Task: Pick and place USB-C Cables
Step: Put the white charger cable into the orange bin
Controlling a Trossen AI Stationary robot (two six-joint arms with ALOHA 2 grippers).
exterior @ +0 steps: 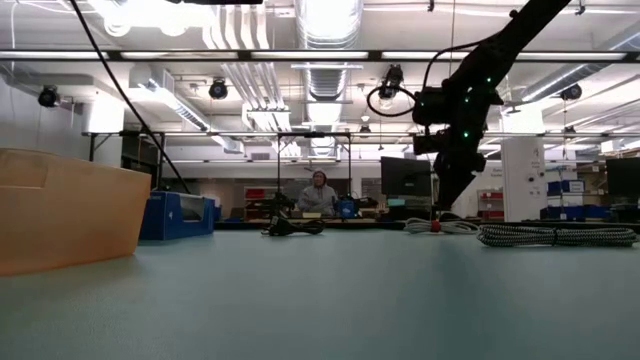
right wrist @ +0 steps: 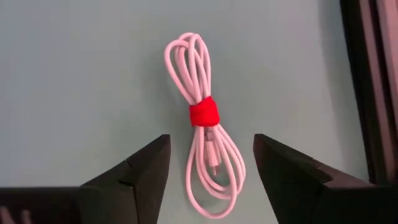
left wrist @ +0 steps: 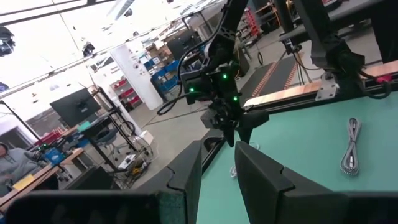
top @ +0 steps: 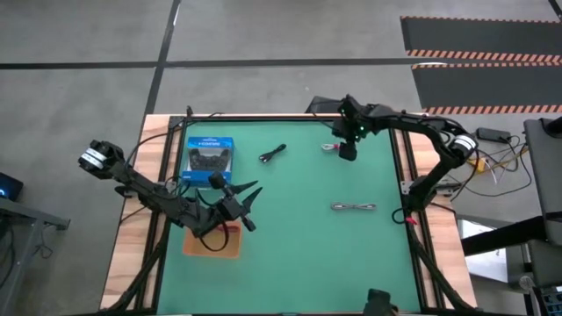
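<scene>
The white cable (right wrist: pixel 204 152), bundled with a red tie, lies flat on the green mat near the far right (top: pixel 332 147). My right gripper (right wrist: pixel 210 142) is open just above it, pointing down, with one finger on each side and touching nothing (top: pixel 347 151). The black cable (top: pixel 273 154) lies at the far middle. The grey cable (top: pixel 354 207) lies on the right. A red-pink loop (top: pixel 216 236) lies in the orange-brown tray (top: pixel 195 248). My left gripper (top: pixel 250 194) is open beside the tray, held above the mat.
The blue controller box (top: pixel 209 159) stands at the far left, behind the tray. In the low view the tray wall (exterior: pixel 60 215) rises at the left, and the grey cable (exterior: pixel 555 235) lies right of the white one (exterior: pixel 440 226). A person sits in the room behind.
</scene>
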